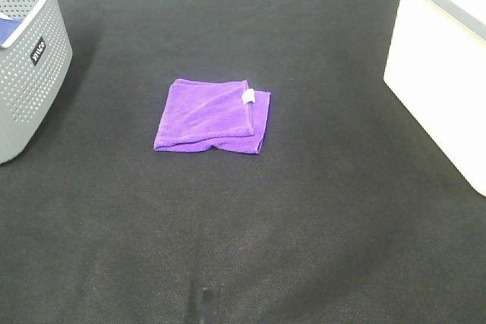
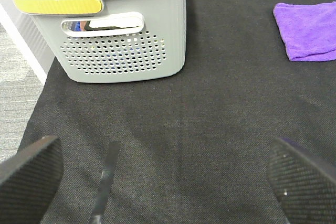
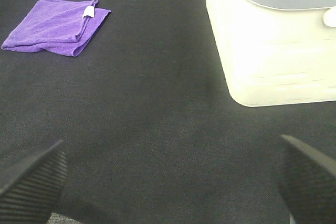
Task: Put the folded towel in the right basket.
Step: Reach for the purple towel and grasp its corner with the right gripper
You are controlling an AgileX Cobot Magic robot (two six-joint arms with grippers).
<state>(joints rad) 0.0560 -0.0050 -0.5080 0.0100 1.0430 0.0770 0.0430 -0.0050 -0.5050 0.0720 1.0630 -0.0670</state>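
A folded purple towel (image 1: pixel 213 116) with a white tag lies flat on the black table near the middle. It also shows in the left wrist view (image 2: pixel 308 30) and in the right wrist view (image 3: pixel 55 26). The right basket (image 1: pixel 444 58) is white with a grey rim and stands at the right edge; it also shows in the right wrist view (image 3: pixel 273 40). My left gripper (image 2: pixel 163 182) is open and empty, well short of the towel. My right gripper (image 3: pixel 168 182) is open and empty, short of the basket. Neither arm shows in the exterior high view.
A grey perforated basket (image 1: pixel 26 58) stands at the left edge with blue cloth inside; it also shows in the left wrist view (image 2: pixel 121 40). The black table cover (image 1: pixel 243 248) spans the scene. The table's left edge and grey floor (image 2: pixel 16 93) show beside the left gripper.
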